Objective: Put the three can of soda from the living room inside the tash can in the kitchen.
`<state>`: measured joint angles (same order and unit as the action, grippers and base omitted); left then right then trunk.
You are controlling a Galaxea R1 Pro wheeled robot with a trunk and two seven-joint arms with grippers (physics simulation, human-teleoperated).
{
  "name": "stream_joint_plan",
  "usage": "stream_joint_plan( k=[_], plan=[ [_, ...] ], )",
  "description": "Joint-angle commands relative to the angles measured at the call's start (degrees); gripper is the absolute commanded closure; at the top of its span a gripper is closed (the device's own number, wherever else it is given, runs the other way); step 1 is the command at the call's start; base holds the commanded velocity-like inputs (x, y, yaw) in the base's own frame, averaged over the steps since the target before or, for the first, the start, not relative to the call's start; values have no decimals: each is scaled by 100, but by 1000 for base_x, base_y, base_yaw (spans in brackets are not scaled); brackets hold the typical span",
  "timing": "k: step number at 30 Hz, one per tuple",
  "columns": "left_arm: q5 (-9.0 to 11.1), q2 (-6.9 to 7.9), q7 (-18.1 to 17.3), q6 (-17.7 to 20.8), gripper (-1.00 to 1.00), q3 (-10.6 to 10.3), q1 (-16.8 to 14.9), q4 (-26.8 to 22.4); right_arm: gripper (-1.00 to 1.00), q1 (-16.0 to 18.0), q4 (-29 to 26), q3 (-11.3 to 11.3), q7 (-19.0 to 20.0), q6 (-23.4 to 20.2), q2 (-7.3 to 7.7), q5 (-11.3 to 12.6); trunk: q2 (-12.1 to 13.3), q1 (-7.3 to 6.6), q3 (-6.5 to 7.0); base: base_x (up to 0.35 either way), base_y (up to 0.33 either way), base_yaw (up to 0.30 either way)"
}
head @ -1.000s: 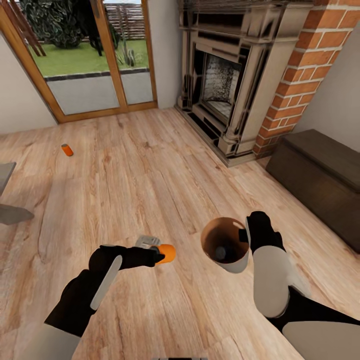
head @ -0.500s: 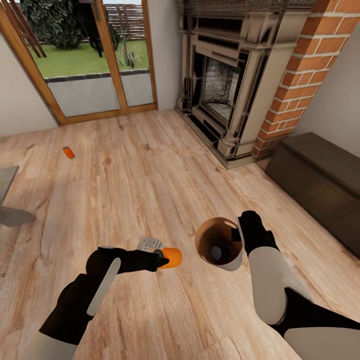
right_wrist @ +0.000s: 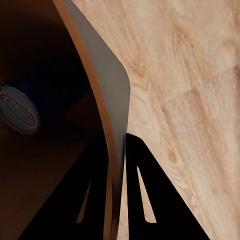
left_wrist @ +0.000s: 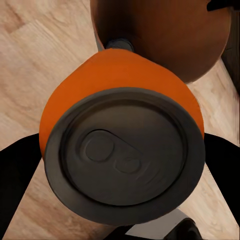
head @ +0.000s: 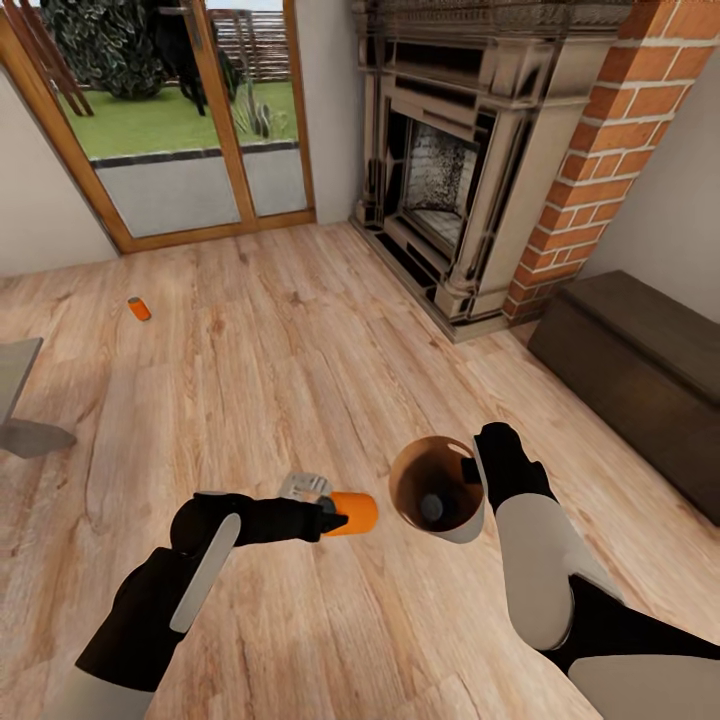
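My left gripper is shut on an orange soda can, held sideways just left of the copper-brown trash can. In the left wrist view the can's grey end faces the camera with the bin right behind it. My right gripper is shut on the bin's rim, holding it tilted above the floor. A second can lies inside the bin, its grey end plain in the right wrist view, where my fingers pinch the wall. A third can lies on the floor far left.
The red-brick fireplace stands ahead on the right, with a dark low cabinet along the right wall. Wood-framed glass doors are at the back left. A grey table corner pokes in at the left edge. Open wood floor lies between.
My left gripper has carried the can to the right, closer to the bin's mouth. The bin and right gripper shifted slightly left. The view has tilted a little.
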<state>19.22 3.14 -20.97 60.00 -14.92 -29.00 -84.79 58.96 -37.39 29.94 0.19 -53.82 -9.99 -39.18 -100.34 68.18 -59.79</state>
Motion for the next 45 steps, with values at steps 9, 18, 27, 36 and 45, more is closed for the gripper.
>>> stream_joint_plan(
  k=[9, 18, 27, 36, 45],
  plan=[
    [28, -23, 11, 0, 100, 3, 0, 25, 100, 1, 23, 5, 0, 3, 0, 5, 363, -199, 162, 0, 0, 0],
    [56, -20, 15, 0, 100, 1, 0, 15, 100, -2, 105, 7, 1, 11, 0, 10, 723, -396, 324, 0, 0, 0],
    [64, -8, 11, 0, 100, 9, 4, -25, 100, -4, 117, 14, -5, 15, 12, -30, 723, -396, 324, 0, 0, 0],
    [93, 2, -3, 0, 100, 15, 9, -133, 100, -31, 117, 26, -589, 30, 33, -31, 723, -396, 324, 0, 0, 0],
    [441, 2, -4, 0, 100, -7, 9, -186, 100, -59, 118, 32, -1063, 38, 32, 13, 884, -484, 396, 0, 0, 0]
  ],
)
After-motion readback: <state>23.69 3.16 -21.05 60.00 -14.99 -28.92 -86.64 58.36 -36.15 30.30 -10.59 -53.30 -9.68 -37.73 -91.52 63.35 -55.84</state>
